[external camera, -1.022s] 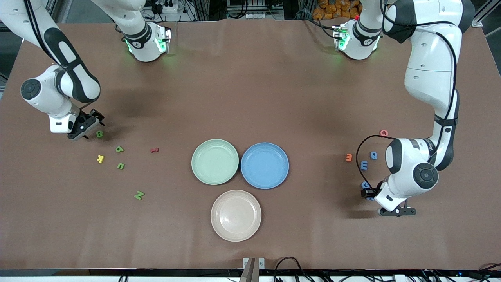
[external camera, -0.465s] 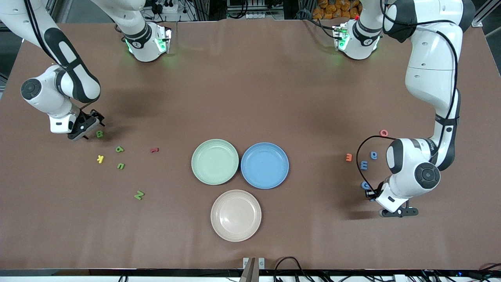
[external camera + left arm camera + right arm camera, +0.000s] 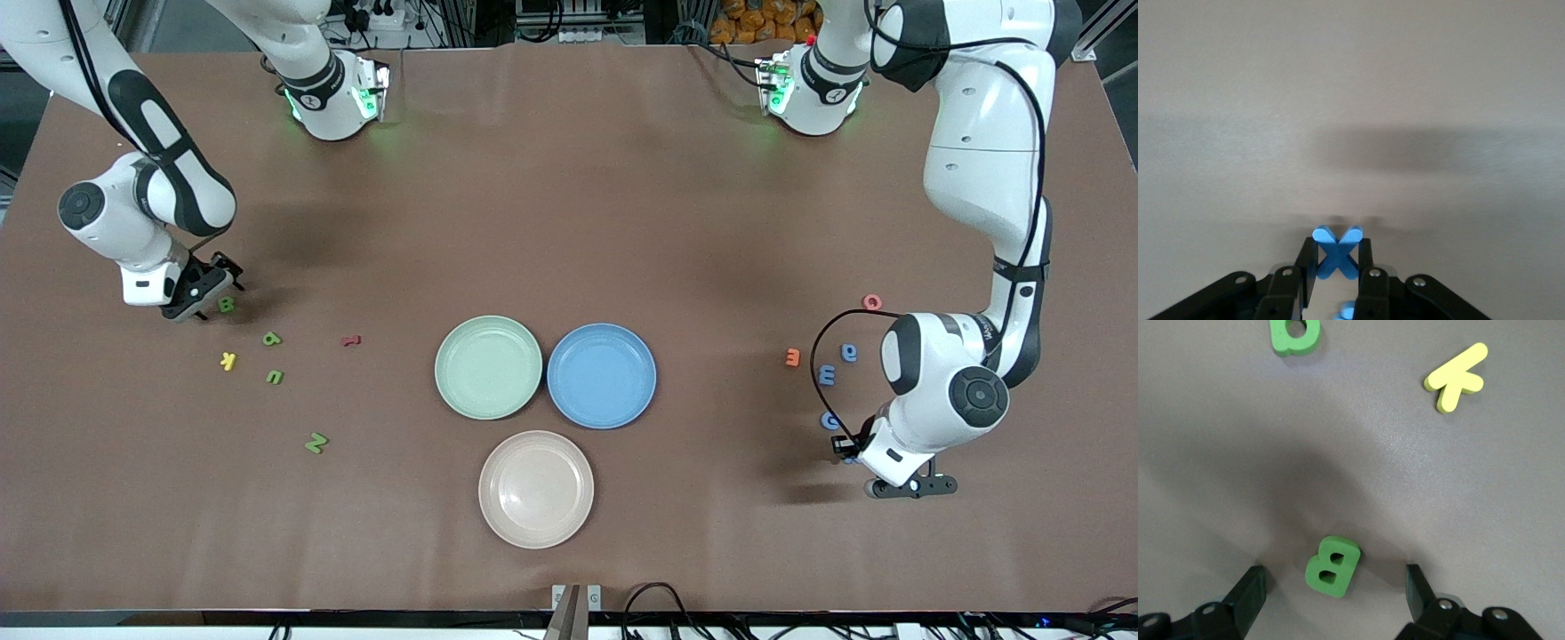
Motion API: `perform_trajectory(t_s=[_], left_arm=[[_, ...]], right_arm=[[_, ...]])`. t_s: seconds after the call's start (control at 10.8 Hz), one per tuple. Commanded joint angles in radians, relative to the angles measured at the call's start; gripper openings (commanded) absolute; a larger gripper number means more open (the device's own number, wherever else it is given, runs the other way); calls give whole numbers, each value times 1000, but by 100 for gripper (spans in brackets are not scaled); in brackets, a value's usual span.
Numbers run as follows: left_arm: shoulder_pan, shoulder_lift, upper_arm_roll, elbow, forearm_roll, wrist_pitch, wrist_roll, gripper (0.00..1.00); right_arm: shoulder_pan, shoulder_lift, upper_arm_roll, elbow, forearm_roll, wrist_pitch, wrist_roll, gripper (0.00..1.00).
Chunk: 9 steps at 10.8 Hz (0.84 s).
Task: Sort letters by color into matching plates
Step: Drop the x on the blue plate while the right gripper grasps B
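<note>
Right end effector [image 3: 1331,600] open around green B [image 3: 1331,565]; left end effector [image 3: 1337,283] grips blue X [image 3: 1337,252]

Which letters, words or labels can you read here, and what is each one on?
"B": green letter on the table, between the open right gripper's fingers.
"K": yellow letter on the table.
"X": clamped blue letter, held in the left gripper.
"G": loose blue letter on the table.
The other toy letters are too small to read. No labels or brands are legible.
</note>
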Motion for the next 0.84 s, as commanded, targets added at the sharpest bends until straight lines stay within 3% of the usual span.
perform_trajectory(t_s=[0.0,0.74], left_arm=[[-45,-56,-27,-12,-12,-68,-144,0],[-278,-119,-28,-15,-8,-179,-506,0]], right_arm=[[4,8,3,-8,16,45,-17,93],[2,8,9,-7,17,45,-17,72]])
